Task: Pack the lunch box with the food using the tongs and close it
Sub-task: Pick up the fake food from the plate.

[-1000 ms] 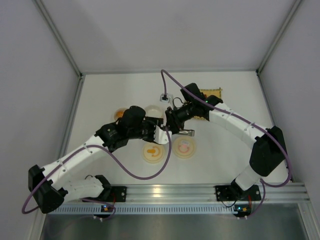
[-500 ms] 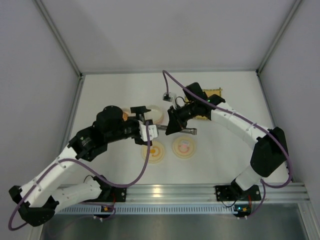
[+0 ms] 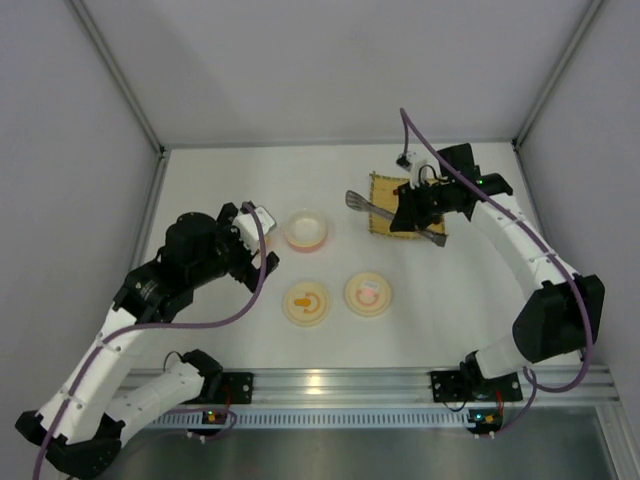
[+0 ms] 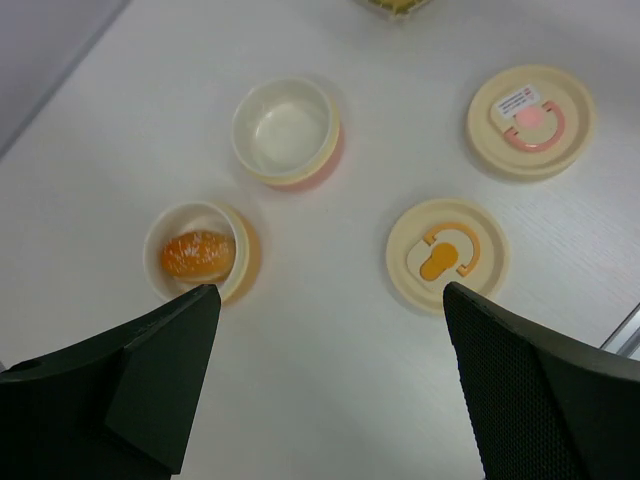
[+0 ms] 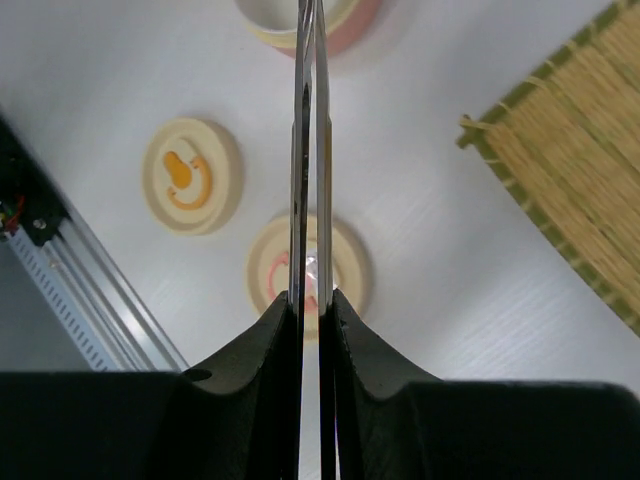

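In the left wrist view the orange-tan bun (image 4: 197, 253) lies in a small orange-sided lunch box bowl (image 4: 238, 243). A pink-sided lunch box bowl (image 4: 287, 130) stands empty behind it. My left gripper (image 4: 328, 300) hangs wide open above the bare table with nothing between its fingers (image 4: 150, 380). My right gripper (image 5: 312, 300) is shut on the silver tongs (image 5: 310, 150), squeezing the two arms nearly together. From above, the tongs (image 3: 365, 204) lie level over the bamboo mat (image 3: 385, 190), tips pointing left, in the right gripper (image 3: 412, 216). The left gripper (image 3: 252, 238) covers the orange bowl there.
Two flat cream lids lie in front of the bowls, one with an orange mark (image 3: 307, 303) and one with a pink mark (image 3: 368, 294). The pink bowl (image 3: 307, 229) stands between the two grippers. Grey walls close the table's left, right and back sides.
My left gripper has opened fully and drawn back to the left, away from the tongs. The right arm has carried the tongs from the table's middle to the back right, over the mat.
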{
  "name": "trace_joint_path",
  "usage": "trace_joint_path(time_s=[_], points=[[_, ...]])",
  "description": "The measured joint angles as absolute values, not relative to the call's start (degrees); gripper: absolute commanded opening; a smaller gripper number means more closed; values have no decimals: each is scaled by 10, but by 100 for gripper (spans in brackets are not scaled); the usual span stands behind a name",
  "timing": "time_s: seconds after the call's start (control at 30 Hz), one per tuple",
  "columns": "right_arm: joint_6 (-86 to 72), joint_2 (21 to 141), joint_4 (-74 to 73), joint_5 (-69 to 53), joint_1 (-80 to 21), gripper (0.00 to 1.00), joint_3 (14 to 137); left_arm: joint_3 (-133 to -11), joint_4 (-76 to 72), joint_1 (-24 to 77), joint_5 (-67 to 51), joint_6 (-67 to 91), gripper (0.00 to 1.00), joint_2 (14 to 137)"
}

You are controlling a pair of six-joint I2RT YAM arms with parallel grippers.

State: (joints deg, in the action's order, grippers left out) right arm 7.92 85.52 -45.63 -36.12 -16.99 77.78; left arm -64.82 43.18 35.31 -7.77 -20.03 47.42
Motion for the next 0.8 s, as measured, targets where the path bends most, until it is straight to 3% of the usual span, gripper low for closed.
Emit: trace_joint_path(time_s=[0.13,0.3,0.5,0.8], points=[[110,844,-485,-323,-114,23,781,-625,456,277,-85,-154,98,496],[187,844,-533,-290,-59,25,837,-614,478,152,-204,-146,98,553],[270,870,-569,-266,-13,26,917,-614,493,89,-319,-153,98,615],[241,890,-577,-215,56,25,833,-603,473,-34,-348,-133,98,614]])
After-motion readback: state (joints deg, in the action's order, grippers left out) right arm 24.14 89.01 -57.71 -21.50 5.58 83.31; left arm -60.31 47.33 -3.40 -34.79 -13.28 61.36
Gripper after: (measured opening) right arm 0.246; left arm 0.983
